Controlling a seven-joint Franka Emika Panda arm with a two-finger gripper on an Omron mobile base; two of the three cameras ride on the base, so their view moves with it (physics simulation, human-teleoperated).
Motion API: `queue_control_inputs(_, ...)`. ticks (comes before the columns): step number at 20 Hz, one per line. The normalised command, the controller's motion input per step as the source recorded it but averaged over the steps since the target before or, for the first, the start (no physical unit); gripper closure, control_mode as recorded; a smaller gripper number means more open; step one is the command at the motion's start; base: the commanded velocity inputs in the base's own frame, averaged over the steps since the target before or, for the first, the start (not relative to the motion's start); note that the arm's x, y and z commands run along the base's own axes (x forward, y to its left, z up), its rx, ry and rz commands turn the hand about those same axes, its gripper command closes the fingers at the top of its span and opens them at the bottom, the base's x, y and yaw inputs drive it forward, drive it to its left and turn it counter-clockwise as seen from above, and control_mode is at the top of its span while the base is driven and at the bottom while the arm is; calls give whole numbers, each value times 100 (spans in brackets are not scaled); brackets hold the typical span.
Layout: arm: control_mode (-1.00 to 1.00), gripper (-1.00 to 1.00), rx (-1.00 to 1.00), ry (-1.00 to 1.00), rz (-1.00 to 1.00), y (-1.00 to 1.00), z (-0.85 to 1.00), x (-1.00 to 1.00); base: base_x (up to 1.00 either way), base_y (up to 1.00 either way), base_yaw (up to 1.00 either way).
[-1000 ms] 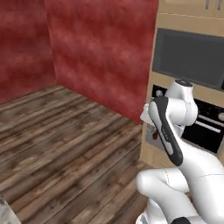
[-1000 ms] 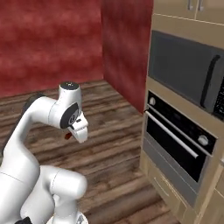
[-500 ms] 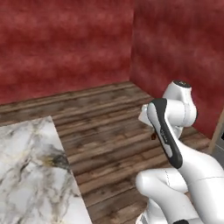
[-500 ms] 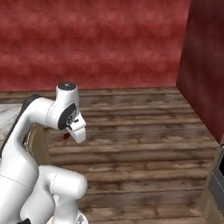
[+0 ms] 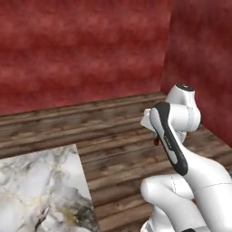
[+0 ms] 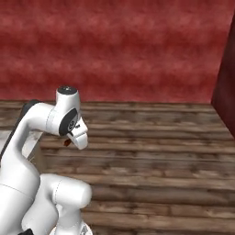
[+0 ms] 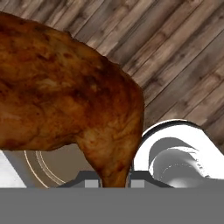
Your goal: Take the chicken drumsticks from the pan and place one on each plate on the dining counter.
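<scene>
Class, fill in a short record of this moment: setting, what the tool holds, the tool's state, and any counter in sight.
setting: wooden plank floor with red walls
held item: dark reddish-brown chicken drumstick
tool: tool shut on the drumstick's narrow end, carried above the floor
counter: a marbled white-grey top at the lower left of the left base view
plates: not to be seen from here

Rendered indoor room, domestic look. Wood-plank floor (image 6: 151,151) runs wall to wall in brown-grey boards. Mottled red walls (image 5: 81,50) meet at a corner on the right of the left base view. A white-grey marbled countertop (image 5: 41,190) with dark veins sits at lower left there, which points to a kitchen or dining area. The hand view shows the same plank floor underneath.
</scene>
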Motion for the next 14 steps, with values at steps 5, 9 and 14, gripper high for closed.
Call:
queue_control_inputs(5, 100, 100, 0, 0, 0, 0, 0, 0, 100, 0, 27)
queue_control_inputs(9, 100, 100, 0, 0, 0, 0, 0, 0, 100, 0, 30)
queue_control_inputs(14, 100, 100, 0, 0, 0, 0, 0, 0, 100, 0, 32)
